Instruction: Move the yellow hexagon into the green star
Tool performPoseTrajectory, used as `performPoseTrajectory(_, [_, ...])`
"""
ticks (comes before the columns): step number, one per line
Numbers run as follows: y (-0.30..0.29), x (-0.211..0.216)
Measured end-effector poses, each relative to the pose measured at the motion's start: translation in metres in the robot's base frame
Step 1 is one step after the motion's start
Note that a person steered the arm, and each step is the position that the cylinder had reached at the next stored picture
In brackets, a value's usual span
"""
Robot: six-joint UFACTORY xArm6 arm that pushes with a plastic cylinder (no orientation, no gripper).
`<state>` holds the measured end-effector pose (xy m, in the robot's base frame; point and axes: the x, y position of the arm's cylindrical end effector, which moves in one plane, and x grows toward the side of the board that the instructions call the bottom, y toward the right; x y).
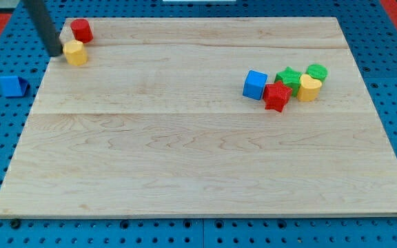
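Now my tip [57, 54] sits just left of the yellow hexagon [75, 52]; no fingers here. Push steadily rightward across the bench [185, 151], aiming at the green star [289, 76].

Eight coloured blocks are in view: seven sit on the wooden board [185, 158] and one lies off it. Two are red, a red block [81, 30] and a red star [276, 96]. Two are yellow, a yellow hexagon [76, 52] and a yellow block [309, 88]. Two are green, a green star [289, 76] and a green block [316, 71]. Two are blue, a blue cube [255, 85] and the off-board blue block [11, 85]. One dark rod ends in my tip [56, 54].
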<state>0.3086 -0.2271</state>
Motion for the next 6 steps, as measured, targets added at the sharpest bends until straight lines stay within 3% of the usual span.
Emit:
performPoseTrajectory(1, [0.111, 0.004])
performPoseTrajectory(2, [0.172, -0.006])
performPoseTrajectory(3, [0.17, -0.03])
performPoseTrajectory(5, [0.289, -0.007])
performPoseTrajectory(6, [0.299, -0.037])
